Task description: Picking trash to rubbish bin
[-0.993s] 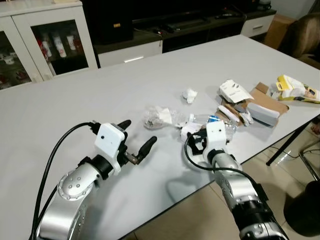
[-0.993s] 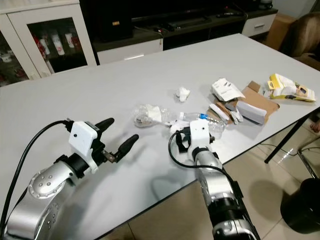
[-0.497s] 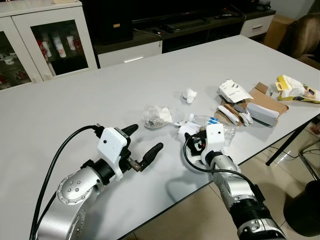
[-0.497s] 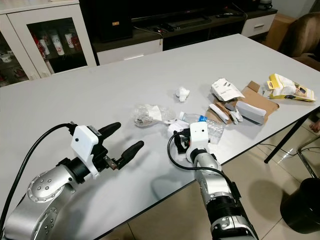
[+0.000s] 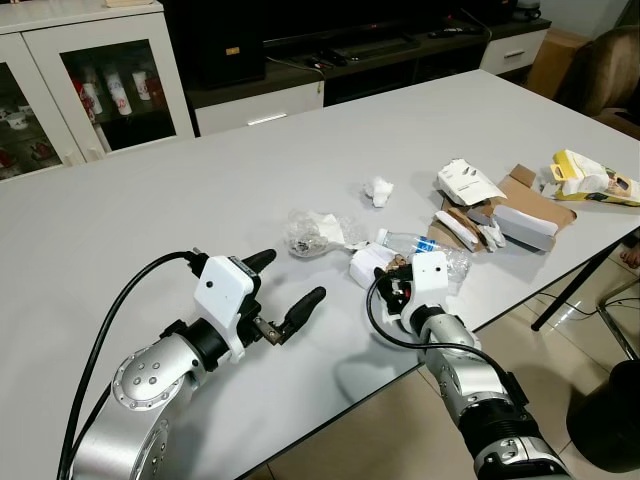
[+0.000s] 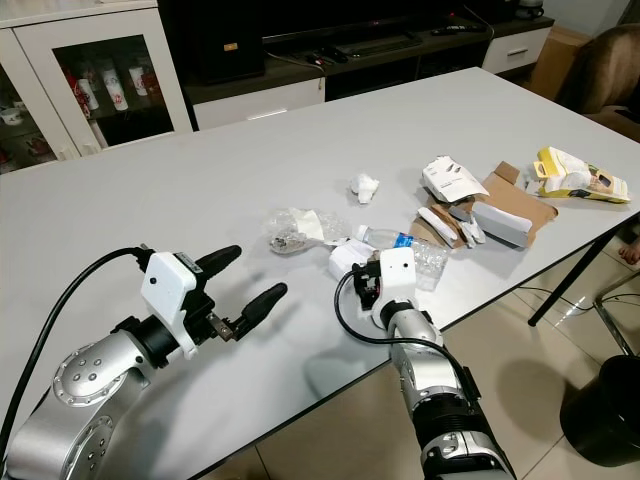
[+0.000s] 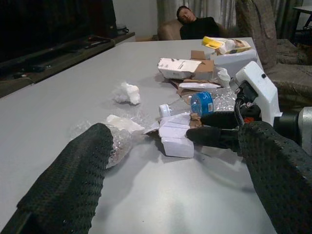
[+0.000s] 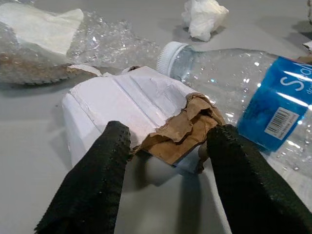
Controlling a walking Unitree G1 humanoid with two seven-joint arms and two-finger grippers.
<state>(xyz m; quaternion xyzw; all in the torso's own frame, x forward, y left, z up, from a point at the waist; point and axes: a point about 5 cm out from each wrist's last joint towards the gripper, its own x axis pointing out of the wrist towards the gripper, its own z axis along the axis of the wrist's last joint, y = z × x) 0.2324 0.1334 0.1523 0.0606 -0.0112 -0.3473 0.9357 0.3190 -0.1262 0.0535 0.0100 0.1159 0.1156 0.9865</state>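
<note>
A pale grey desk (image 5: 150,200) carries a scatter of trash near its right-hand edge. The landmark is a torn white carton (image 8: 129,105) with brown cardboard showing at its ripped end. The right end effector (image 8: 163,165) sits low on the desk right at this carton, its two black fingers (image 8: 97,180) spread apart on either side of the torn brown end, not yet clamped on it. Just beside the carton, touching or nearly so, lies a clear plastic bottle (image 8: 243,92) with a white cap and blue label, on its side. Beyond the carton rests a crumpled clear plastic wrap (image 5: 312,230) with white paper inside, and farther off a small white tissue wad (image 5: 379,190). Well beyond the bottle lie a flattened brown cardboard piece (image 5: 535,195), a white box (image 5: 468,182) and a yellow packet (image 5: 592,178). The left end effector (image 5: 287,290) hovers above bare desk, well apart from the carton, fingers open and holding nothing.
</note>
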